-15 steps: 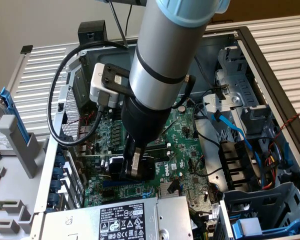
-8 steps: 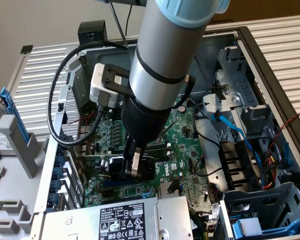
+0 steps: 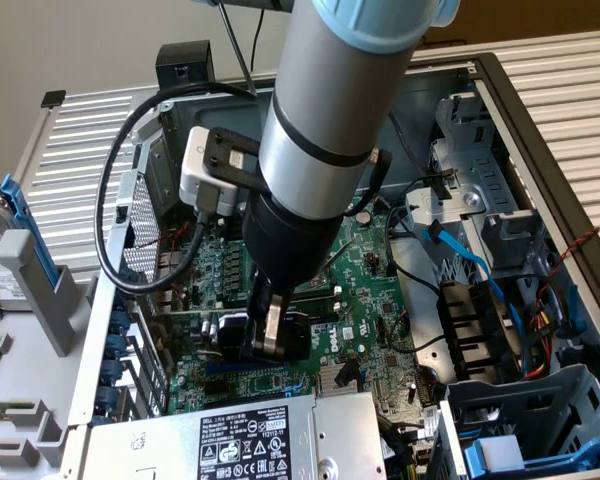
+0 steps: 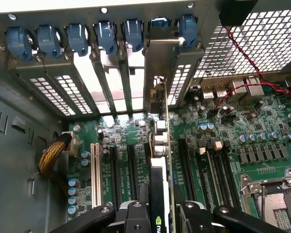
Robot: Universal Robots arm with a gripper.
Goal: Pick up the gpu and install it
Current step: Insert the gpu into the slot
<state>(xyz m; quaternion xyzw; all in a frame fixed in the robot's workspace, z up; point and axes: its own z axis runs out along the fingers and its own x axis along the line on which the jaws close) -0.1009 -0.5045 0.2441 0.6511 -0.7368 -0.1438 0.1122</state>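
Note:
My gripper (image 4: 162,218) is shut on the gpu (image 4: 160,165), which stands on edge between the two black fingers (image 4: 136,218). The card's black cooler and thin green board run away from me to its silver end bracket (image 4: 160,63), which lies against the case's rear slot openings. The card sits low over the black expansion slots of the green motherboard (image 4: 233,141); I cannot tell whether it is seated. In the exterior view my gripper (image 3: 270,335) reaches down into the open computer case, with the gpu (image 3: 230,335) at its tip just above the motherboard (image 3: 370,270).
A row of blue slot clips (image 4: 77,39) lines the case's rear wall. A white slot (image 4: 95,174) and the CPU socket (image 4: 276,194) flank the card. The power supply (image 3: 230,440), blue cables (image 3: 470,260) and a drive cage (image 3: 540,420) crowd the case.

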